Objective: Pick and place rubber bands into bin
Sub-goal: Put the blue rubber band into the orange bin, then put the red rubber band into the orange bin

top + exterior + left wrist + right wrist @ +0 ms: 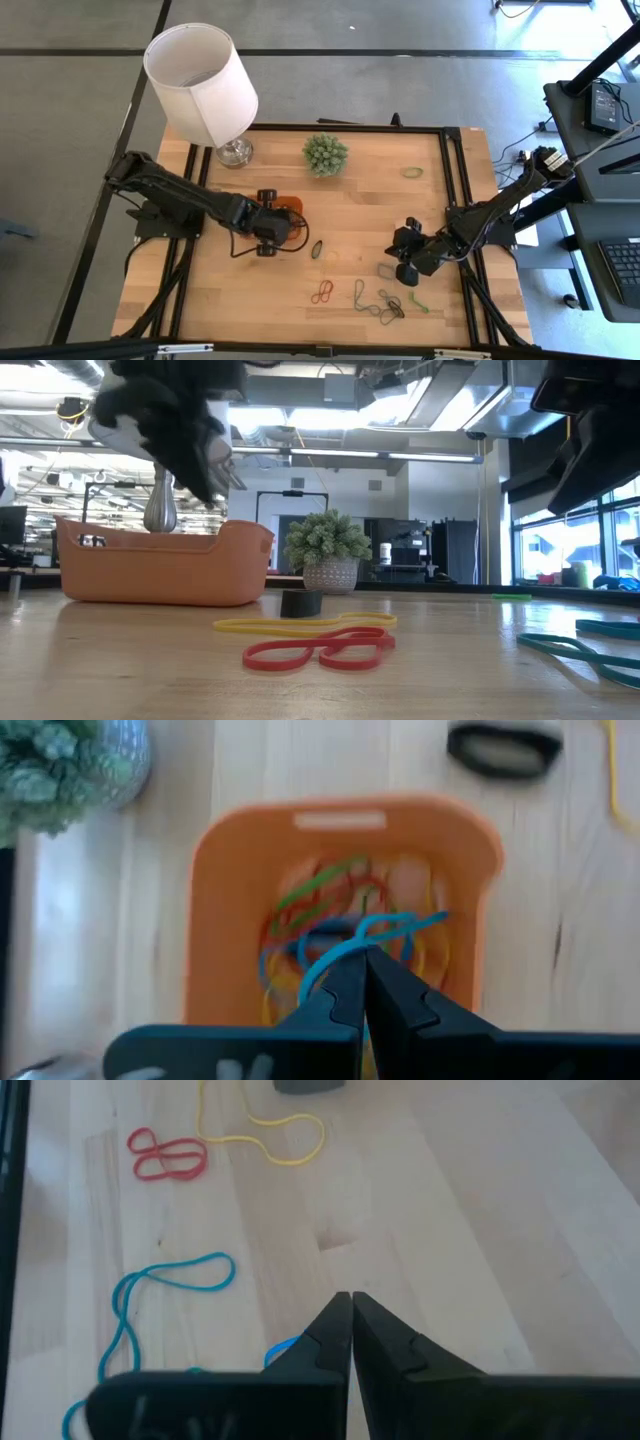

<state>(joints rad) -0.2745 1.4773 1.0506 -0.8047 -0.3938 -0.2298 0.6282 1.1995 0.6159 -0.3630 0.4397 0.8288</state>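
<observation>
The orange bin (pixel 292 204) stands left of the table's middle, with several coloured rubber bands (pixel 330 895) lying in it. My left gripper (pixel 365 958) hovers over the bin, shut on a blue rubber band (pixel 400 925). Loose on the wood lie a red band (pixel 322 292), a yellow band (pixel 331 256), a black band (pixel 317 248), teal bands (pixel 360 295) and a green band (pixel 412 172). My right gripper (pixel 350 1298) hangs shut over the table's right part, nothing showing between its tips. A blue bit (pixel 283 1348) shows beside one finger. My left gripper pinches the blue band at one spot of its loop (pixel 352 948) between the two fingertips, coming from above and slanting down. The band's loose loops spread out from the tips over the bin's inside. Whether they touch the bands below, I cannot tell.
A white lampshade (pixel 200 80) on a lamp with a glass base (pixel 235 152) stands at the far left. A small potted plant (pixel 325 154) sits at the far middle. Black rails (pixel 455 180) frame the tabletop.
</observation>
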